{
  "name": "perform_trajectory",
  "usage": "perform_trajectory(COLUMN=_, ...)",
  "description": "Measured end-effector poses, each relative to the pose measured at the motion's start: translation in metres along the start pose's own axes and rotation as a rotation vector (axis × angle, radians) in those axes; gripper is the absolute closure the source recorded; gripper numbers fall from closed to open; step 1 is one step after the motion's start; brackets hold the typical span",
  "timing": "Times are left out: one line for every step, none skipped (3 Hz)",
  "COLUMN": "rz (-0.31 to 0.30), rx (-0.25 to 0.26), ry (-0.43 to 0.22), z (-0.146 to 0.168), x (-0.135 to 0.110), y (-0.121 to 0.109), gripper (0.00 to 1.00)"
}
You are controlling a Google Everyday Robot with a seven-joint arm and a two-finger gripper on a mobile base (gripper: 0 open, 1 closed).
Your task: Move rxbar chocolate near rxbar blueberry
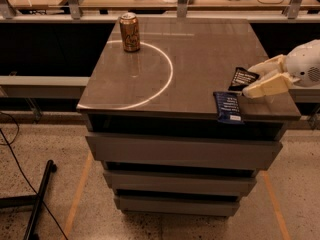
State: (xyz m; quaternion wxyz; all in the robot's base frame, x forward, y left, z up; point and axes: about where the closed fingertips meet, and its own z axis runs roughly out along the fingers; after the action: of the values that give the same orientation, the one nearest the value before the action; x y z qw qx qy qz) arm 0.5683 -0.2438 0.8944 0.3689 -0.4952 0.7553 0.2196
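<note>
The rxbar chocolate (pixel 242 78), a flat black wrapped bar with white lettering, lies on the cabinet top near its right edge. The rxbar blueberry (pixel 228 107), a dark-blue wrapped bar, lies just in front of it, overhanging the front edge a little. My gripper (pixel 254 80) comes in from the right, its two cream fingers (pixel 266 86) spread apart. The black bar's right end lies between them. The fingers look open, with a gap on both sides of the bar.
A brown soda can (pixel 130 32) stands at the back left of the cabinet top (pixel 180 59), by a white arc marked on the surface. Drawers sit below. A desk with papers runs behind. A black stand leg lies on the floor at left.
</note>
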Motion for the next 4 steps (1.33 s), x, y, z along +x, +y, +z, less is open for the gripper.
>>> perform_trajectory(rz=-0.001, rx=-0.005, ry=0.000, z=0.0027, x=-0.0003, y=0.0002, gripper=0.08)
perform_trajectory(rz=-0.001, rx=-0.008, ry=-0.001, z=0.0048, x=-0.0005, y=0.0004, gripper=0.00)
perform_trajectory(rz=-0.005, rx=-0.004, ry=-0.005, z=0.0032, x=0.0001, y=-0.0019, gripper=0.00)
perform_trajectory(rz=-0.019, rx=0.008, ry=-0.018, z=-0.0017, x=0.0018, y=-0.0084, gripper=0.00)
